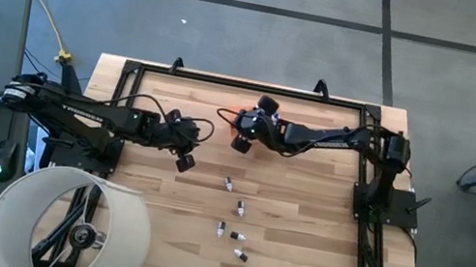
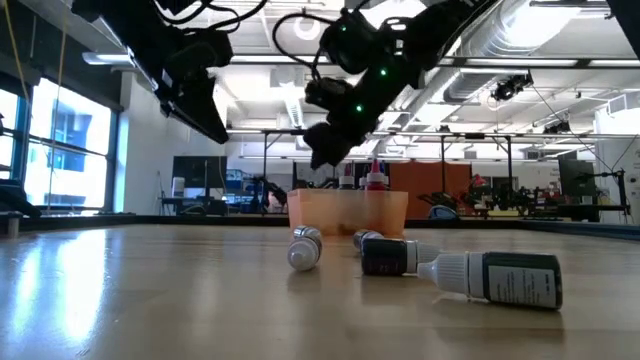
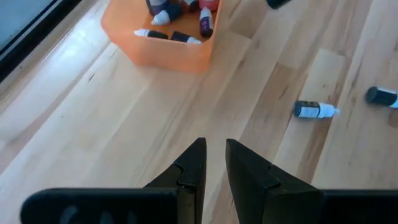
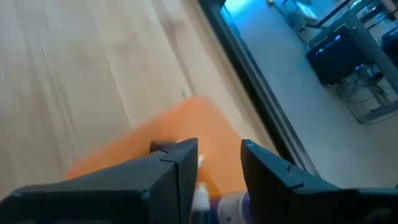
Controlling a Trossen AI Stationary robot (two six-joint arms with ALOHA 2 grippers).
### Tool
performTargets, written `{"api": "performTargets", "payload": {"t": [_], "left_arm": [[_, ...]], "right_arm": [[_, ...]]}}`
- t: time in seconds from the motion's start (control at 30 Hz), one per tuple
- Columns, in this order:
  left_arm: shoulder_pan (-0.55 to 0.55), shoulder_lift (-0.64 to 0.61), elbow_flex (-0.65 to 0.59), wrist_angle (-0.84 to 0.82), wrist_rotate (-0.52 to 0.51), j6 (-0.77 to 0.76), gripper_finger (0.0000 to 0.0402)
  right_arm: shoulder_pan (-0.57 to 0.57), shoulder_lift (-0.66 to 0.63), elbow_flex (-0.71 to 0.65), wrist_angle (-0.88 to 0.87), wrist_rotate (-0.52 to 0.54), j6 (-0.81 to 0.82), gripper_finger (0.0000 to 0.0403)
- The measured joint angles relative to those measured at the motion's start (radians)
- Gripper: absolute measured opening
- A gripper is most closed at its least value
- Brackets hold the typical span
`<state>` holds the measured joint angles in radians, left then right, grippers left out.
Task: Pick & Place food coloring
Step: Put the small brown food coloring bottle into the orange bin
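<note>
From above, five or six food coloring bottles (image 1: 238,209) lie scattered along the middle of the wooden bench (image 1: 296,252). The right hand (image 1: 240,142) hangs over the orange tray (image 1: 243,113) at the far edge; the left hand (image 1: 185,162) hovers just beside the nearest stray bottle.

At bench height, the bottles lie on their sides: a dark body with a white pointed cap (image 2: 497,278) closest, and two more in front of the tray (image 2: 348,213). They look light, rigid and round, so likely to roll or skid if nudged. The best hold is probably across the middle of the body, not the tapered cap.

The left wrist view shows the left hand's fingers (image 3: 195,168) nearly together with nothing between them, above bare wood; one bottle (image 3: 314,111) lies well ahead.

The right wrist view shows the right hand's fingers (image 4: 175,168) apart over the tray, with a white-capped bottle (image 4: 200,198) below the gap; whether it is gripped is unclear.
</note>
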<state>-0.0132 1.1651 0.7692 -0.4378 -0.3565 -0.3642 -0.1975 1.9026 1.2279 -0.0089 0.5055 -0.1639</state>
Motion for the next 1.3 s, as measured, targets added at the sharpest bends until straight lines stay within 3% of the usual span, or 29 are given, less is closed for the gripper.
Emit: {"api": "performTargets", "payload": {"t": [0.13, 0.23, 0.37, 0.47, 0.57, 0.77, 0.87, 1.03, 1.13, 1.3], "left_arm": [[0.0, 0.043, -0.001, 0.026, 0.015, 0.011, 0.006], [-0.002, 0.071, 0.0, 0.077, 0.088, 0.078, 0.006], [-0.008, 0.162, 0.0, 0.204, 0.199, 0.191, 0.006], [-0.006, 0.226, 0.0, 0.287, 0.28, 0.257, 0.0064], [-0.006, 0.293, 0.0, 0.364, 0.322, 0.304, 0.0076], [-0.006, 0.388, 0.043, 0.444, 0.355, 0.356, 0.0128], [-0.006, 0.438, 0.085, 0.446, 0.378, 0.478, 0.0154], [-0.006, 0.533, 0.14, 0.444, 0.525, 0.637, 0.0177], [-0.006, 0.579, 0.157, 0.442, 0.559, 0.723, 0.0178], [0.038, 0.587, 0.167, 0.438, 0.503, 0.798, 0.0178]], "right_arm": [[0.004, -0.003, 0.032, -0.049, -0.003, -0.047, 0.0133], [0.027, -0.026, 0.082, -0.104, 0.007, -0.069, 0.0144], [0.064, -0.077, 0.154, -0.295, -0.011, -0.081, 0.0153], [0.088, -0.126, 0.205, -0.49, -0.108, -0.081, 0.0155], [0.103, -0.186, 0.234, -0.627, -0.172, -0.074, 0.0153], [0.11, -0.326, 0.233, -0.786, -0.176, 0.016, 0.0143], [0.11, -0.401, 0.183, -0.793, -0.182, 0.064, 0.014], [0.109, -0.523, 0.0, -0.722, -0.233, 0.112, 0.0142], [0.109, -0.59, -0.158, -0.538, -0.234, 0.121, 0.0141], [0.108, -0.666, -0.392, -0.208, -0.232, 0.1, 0.0141]]}}
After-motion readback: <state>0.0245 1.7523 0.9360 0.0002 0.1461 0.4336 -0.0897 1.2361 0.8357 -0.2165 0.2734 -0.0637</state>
